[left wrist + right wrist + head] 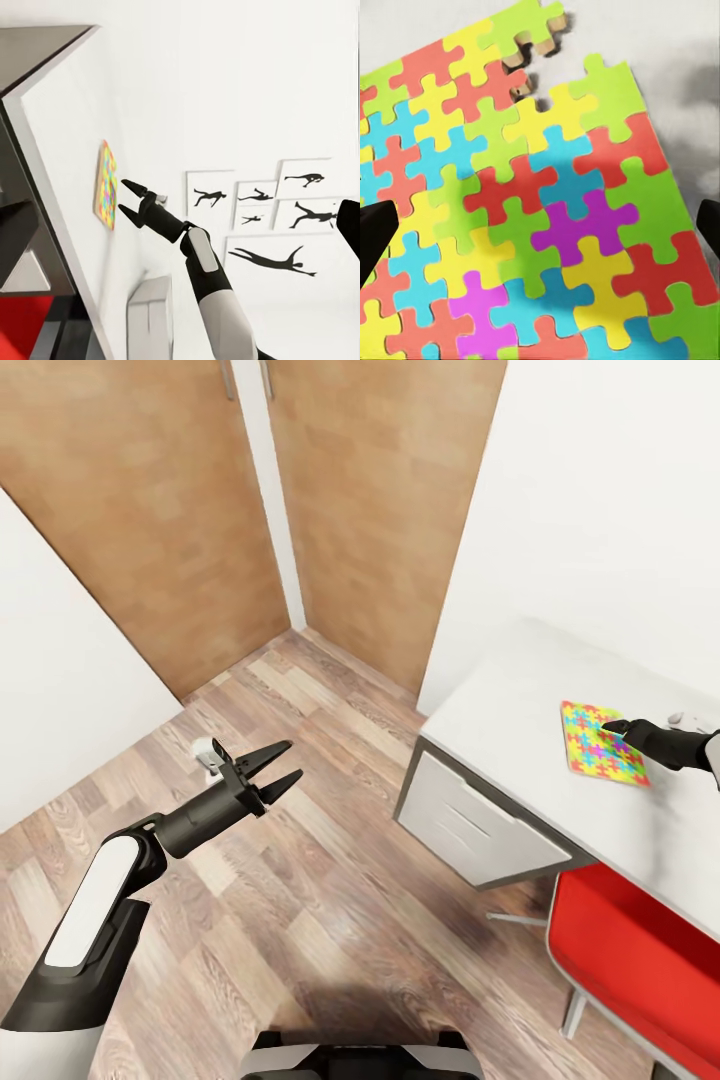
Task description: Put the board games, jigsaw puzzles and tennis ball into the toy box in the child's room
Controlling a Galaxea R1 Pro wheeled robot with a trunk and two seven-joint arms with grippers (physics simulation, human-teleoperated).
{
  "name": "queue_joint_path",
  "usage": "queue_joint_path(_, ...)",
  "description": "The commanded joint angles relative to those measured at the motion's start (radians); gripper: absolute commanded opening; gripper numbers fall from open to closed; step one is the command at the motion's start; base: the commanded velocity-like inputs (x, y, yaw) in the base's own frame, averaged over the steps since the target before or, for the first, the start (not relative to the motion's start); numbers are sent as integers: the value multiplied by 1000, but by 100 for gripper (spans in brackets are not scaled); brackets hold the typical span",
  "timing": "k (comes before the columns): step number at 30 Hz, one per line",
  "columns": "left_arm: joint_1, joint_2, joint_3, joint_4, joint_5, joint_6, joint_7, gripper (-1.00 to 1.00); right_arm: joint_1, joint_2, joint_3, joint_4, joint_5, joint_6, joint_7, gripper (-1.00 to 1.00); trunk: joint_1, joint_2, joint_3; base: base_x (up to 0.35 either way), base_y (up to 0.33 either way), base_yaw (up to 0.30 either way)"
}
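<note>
Table (520,710): light grey top, white drawers, red chair (640,950) tucked beside. Jigsaw puzzle (603,742) lies flat on tabletop near its edge. Right gripper (618,728) poised over puzzle, jaws spread, nothing held. Left gripper (283,765) idle over wood floor, fingers parted, empty. Step judged: puzzle pickup. Next likely: descend, pinch thin edge, lift. Toy box location cannot tell.

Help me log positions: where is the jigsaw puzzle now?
In the head view, the jigsaw puzzle lies flat on the light grey table at right, directly under the right gripper.
</note>
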Motion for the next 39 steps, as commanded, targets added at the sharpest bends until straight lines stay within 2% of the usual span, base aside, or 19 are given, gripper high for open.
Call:
queue_joint_path(1,-1,0,-1,1,-4,1,-5,100,0,0,-4,-1,4,5,6,100,0,-1,-1,0,0,246)
queue_joint_path(32,-1,0,-2,0,-4,1,-5,100,0,0,-6,-1,5,5,7,100,0,-1,-1,0,0,271)
queue_joint_path(39,-2,0,-2,0,-4,1,-5,100,0,0,-6,-1,6,5,7,100,0,-1,-1,0,0,121)
